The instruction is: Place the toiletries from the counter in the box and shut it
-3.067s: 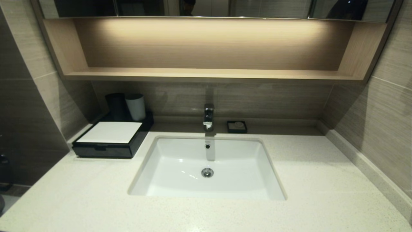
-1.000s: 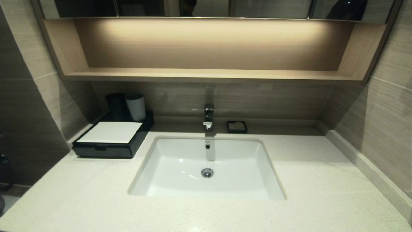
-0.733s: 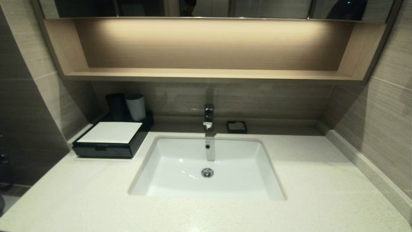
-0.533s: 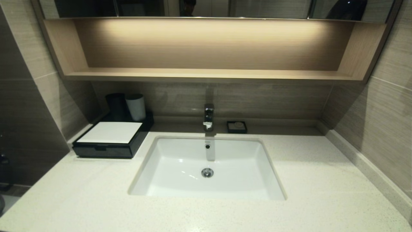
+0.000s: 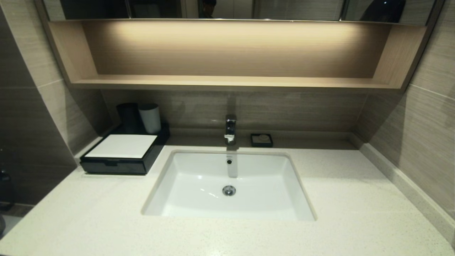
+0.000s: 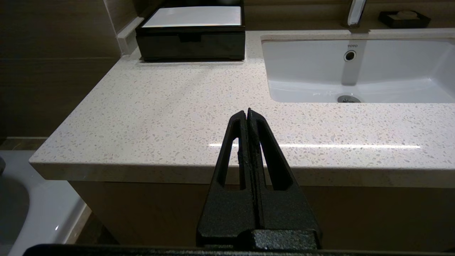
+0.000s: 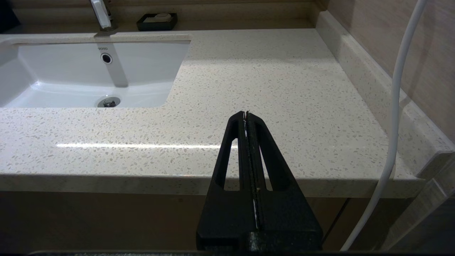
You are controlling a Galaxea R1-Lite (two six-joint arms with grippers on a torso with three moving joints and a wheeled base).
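Box (image 5: 122, 154), black, low and rectangular, with 1 white top panel; stands at the back left corner of the counter (image 5: 89, 217), left of the sink basin (image 5: 199, 185). Its long axis runs from the front edge toward the back wall. Drawer front faces the counter's front edge, sits flush with the body, and carries 1 small dark pull at centre. What lies inside is hidden. In the left wrist view the box's rear part is cut off by the frame edge.

Behind the box: 1 pale grey cup (image 5: 150, 117) and 1 black cup (image 5: 128, 116), upright, side by side; whether they stand on the box's rear or on the counter cannot be told. Faucet (image 5: 230, 128), chrome, behind the basin. Soap dish (image 5: 261, 139), small, black, square, just right of the faucet; its pale content is too small to identify. Wooden shelf (image 5: 227, 82) above.

No wrapped toiletries can be made out on the counter in any view.

Left gripper (image 6: 247, 111): fingers pressed together, holding nothing, poised before the counter's front edge, out of the head view. Right gripper (image 7: 246, 113): fingers pressed together, holding nothing, before the counter's front edge right of the basin. White cable (image 7: 394, 117) hangs beside it.
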